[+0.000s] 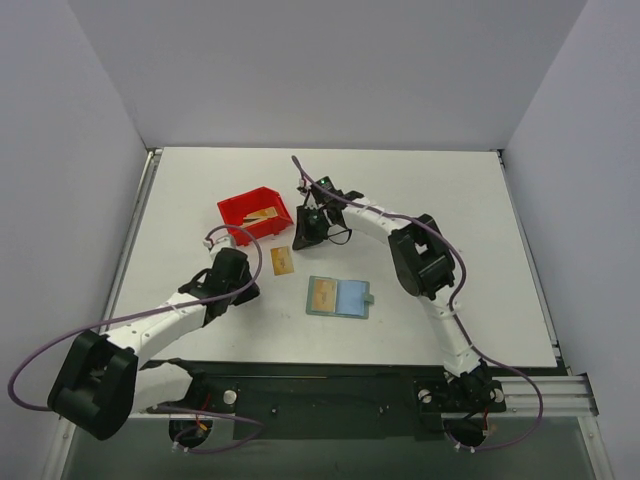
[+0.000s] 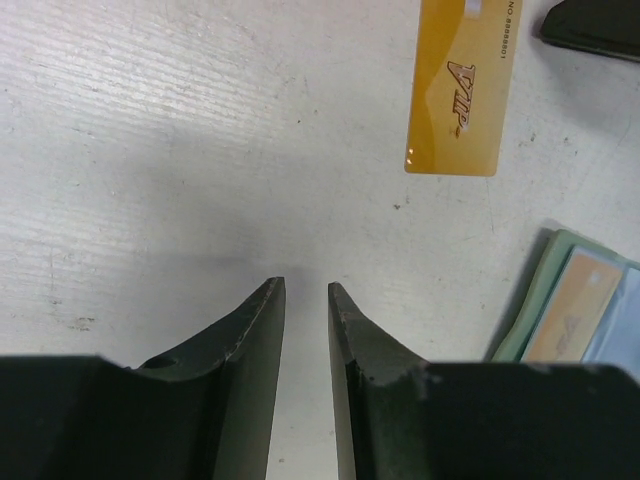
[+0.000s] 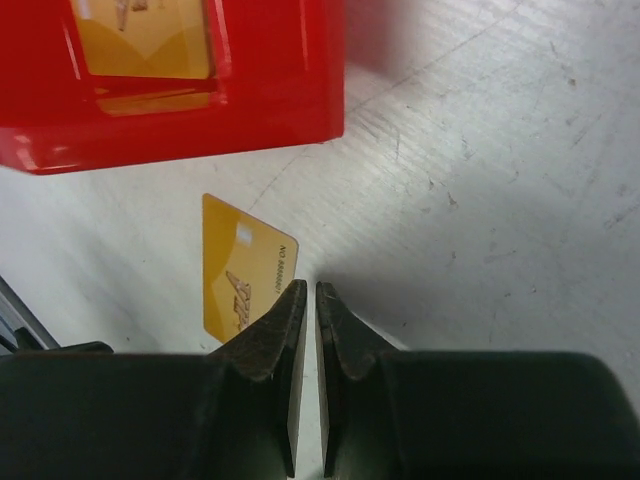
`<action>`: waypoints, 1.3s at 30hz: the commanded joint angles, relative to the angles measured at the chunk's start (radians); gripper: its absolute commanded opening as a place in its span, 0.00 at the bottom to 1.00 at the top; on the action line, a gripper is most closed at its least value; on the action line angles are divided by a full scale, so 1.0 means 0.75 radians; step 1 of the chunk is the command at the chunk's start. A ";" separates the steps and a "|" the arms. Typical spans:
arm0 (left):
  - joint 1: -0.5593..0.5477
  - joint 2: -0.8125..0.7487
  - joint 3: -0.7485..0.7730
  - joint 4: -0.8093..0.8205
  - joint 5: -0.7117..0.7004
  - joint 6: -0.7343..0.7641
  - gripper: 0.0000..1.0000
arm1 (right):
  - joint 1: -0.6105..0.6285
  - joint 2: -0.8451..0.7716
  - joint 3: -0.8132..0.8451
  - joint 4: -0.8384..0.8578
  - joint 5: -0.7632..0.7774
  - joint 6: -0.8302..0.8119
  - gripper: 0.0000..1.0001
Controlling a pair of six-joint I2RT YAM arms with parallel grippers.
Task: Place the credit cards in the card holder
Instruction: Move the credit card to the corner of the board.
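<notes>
While the flat white table (image 1: 430,200) lies wide open on its far and right sides, the action is crowded into the middle.

A thin loose gold-tan plastic card (image 1: 283,261) is seen lying flat between the red plastic bin (image 1: 232,212) and the grey-green folding card holder (image 1: 358,299), touching neither. The holder is spread open, a second gold card (image 1: 323,294) is lodged in its bin-side pocket, and bare table is left all round its edges. The left gripper (image 2: 307,287) is held near the loose card, jaws parted on nothing. The right gripper (image 3: 305,288) is pressed together with nothing pinched, and the loose card's near corner is hidden behind one finger. More gold cards (image 3: 145,35) are glimpsed in the bin, cut off by the frame; their number cannot be told.
</notes>
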 commanded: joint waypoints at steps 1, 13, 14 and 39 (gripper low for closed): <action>0.032 0.055 0.081 0.068 0.035 0.052 0.34 | 0.013 0.053 0.090 -0.128 0.014 0.000 0.05; 0.101 0.192 0.161 0.127 0.067 0.074 0.30 | 0.054 0.147 0.170 -0.187 -0.051 -0.033 0.08; 0.109 0.186 0.157 0.123 0.067 0.074 0.29 | 0.064 0.145 0.168 -0.191 -0.060 -0.045 0.09; 0.236 0.163 0.137 0.103 0.035 0.107 0.29 | 0.199 0.182 0.130 -0.195 -0.279 -0.200 0.15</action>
